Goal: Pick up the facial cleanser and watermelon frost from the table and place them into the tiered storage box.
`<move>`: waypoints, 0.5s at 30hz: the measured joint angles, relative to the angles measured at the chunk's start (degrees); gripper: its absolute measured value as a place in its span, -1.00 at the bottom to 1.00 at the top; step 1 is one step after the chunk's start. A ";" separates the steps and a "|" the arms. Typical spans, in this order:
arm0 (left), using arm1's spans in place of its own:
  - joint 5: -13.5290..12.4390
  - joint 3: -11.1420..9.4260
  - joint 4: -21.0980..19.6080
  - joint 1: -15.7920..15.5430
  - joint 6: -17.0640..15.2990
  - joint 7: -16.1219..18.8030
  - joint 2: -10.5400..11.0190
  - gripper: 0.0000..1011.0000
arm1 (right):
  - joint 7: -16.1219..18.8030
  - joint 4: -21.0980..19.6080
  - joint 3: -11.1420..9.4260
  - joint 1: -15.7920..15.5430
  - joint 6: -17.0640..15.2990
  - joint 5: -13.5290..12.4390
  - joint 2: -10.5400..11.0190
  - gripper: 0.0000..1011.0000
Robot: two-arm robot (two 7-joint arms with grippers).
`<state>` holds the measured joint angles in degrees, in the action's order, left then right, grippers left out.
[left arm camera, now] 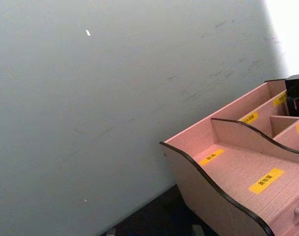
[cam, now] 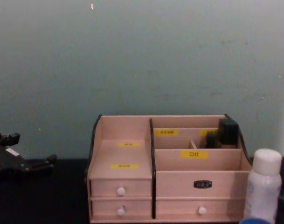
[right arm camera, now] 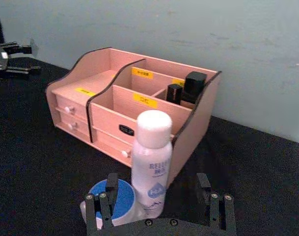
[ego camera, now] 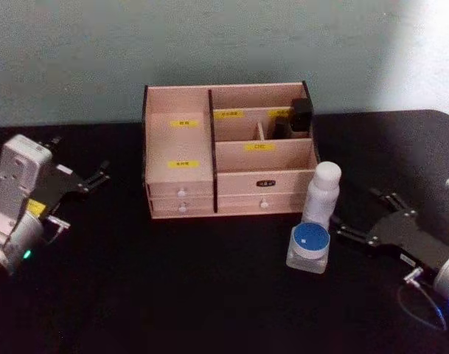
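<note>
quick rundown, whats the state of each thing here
tiered storage box, upright, front right compartment empty
drawers, all three shut
black containers, standing in the back right compartment
white bottle, upright on the table, capped
blue-lidded jar, lid on, beside the bottle
left gripper, open, empty
right gripper, open, empty

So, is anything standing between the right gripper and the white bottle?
Nothing lies in the gap between the open right gripper and the white bottle. The blue-lidded jar sits close beside the bottle, though, ahead of one finger, which might bump it. The left gripper is parked far left.
</note>
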<state>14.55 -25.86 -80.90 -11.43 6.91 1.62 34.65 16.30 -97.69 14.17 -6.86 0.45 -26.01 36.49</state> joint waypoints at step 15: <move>0.00 0.00 0.00 0.00 0.00 0.00 0.00 0.98 | 2.37 4.35 0.89 2.81 0.20 2.70 -3.73 0.98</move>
<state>14.55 -25.86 -80.90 -11.43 6.91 1.62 34.65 18.67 -93.33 15.05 -4.05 0.65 -23.31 32.76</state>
